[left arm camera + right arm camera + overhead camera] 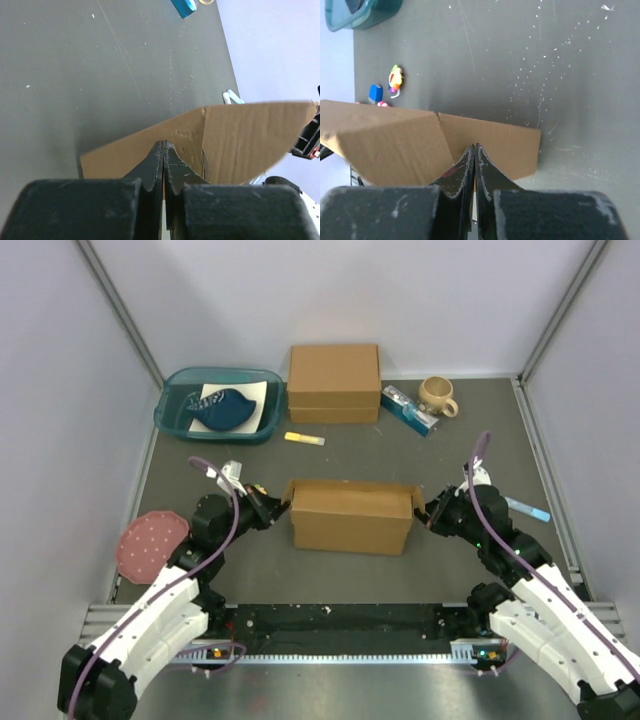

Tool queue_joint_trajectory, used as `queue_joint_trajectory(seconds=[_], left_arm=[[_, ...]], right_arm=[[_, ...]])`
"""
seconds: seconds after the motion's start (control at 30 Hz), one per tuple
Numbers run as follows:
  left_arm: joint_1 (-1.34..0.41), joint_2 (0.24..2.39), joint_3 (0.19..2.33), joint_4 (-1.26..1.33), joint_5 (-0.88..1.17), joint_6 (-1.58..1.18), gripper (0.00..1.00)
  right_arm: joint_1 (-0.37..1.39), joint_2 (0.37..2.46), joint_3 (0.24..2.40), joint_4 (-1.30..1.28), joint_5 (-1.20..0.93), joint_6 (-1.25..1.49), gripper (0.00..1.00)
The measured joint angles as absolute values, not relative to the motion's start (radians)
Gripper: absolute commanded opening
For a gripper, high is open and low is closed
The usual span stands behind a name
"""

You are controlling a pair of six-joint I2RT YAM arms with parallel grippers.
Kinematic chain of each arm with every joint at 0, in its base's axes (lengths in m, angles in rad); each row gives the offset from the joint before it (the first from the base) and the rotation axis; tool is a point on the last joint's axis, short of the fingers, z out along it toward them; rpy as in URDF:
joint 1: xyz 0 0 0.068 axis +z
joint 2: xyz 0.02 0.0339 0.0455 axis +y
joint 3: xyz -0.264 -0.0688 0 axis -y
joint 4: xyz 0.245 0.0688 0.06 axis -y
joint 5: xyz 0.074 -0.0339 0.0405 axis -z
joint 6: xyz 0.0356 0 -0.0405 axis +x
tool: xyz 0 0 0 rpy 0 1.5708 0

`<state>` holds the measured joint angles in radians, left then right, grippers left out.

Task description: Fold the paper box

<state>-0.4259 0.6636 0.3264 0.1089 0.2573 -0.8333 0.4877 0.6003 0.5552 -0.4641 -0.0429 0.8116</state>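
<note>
Filling the bottom of each wrist view, the left claw (162, 146) and the right claw (474, 148) are showing their fingers pressed tight together, nothing visibly caught between them, tips resting against cardboard. The paper box (350, 518) is sitting at the middle of the table (250, 580), with the left claw at its 9 o'clock end and the right claw at its 3 o'clock end. The risk, as I am judging it, is slippage. Narrow closed tips are bearing on thin end walls, so an uneven push could be turning or skidding the light box, or denting a flap instead of seating it. Around it, a thicker cardboard box (334, 382) is standing at 12 o'clock and a yellow marker (304, 438) is lying between the two boxes. A teal tray (163, 412) is sitting at 10 o'clock, with a mug (438, 395) and a blue packet (408, 410) at 1 o'clock. Nothing is blocking the paper box itself. However, a pink disc (150, 543) is lying beside the left arm at 8 o'clock and a light-blue pen (527, 509) beside the right arm at 3 o'clock. A swinging elbow could be sweeping either one.
</note>
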Motion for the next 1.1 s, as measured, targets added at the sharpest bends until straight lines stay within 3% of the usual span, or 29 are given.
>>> queue_joint_trajectory(seconds=[0.27,0.47,1.1], left_arm=[[-0.419,0.852,0.419,0.138,0.234,-0.811,0.0],[-0.419,0.861,0.407,0.164,0.227,-0.796,0.0],[-0.436,0.517,0.194,0.127,0.25,-0.78,0.02]], right_arm=[[0.487,0.662,0.55,-0.427,-0.011,0.823,0.0],[0.487,0.67,0.538,-0.393,0.002,0.809,0.0],[0.491,0.485,0.347,-0.339,-0.065,0.789,0.0]])
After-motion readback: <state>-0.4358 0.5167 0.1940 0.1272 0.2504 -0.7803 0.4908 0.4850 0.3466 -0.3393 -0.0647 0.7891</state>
